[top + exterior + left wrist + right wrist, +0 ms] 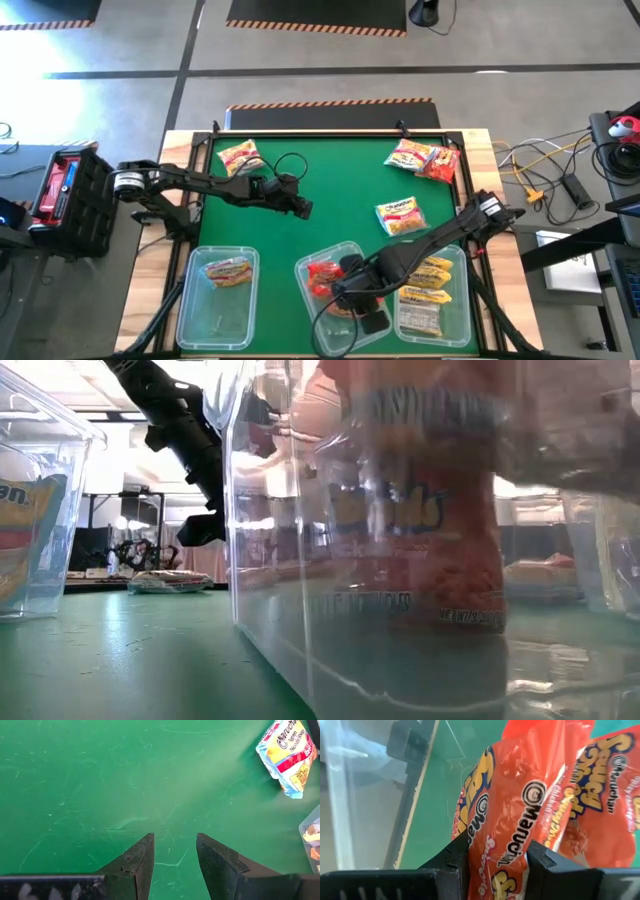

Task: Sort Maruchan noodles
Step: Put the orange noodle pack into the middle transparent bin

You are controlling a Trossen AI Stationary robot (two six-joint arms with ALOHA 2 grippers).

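**Red packet held over the middle bin**

Your right gripper (352,290) has its fingers clamped on a red noodle packet (512,820), directly above the middle bin (305,268); the packet's long axis runs forward from the fingers. Your left gripper (175,857) hovers over bare desk (90,780), fingers parted and empty, with a yellow packet (289,757) nearby.
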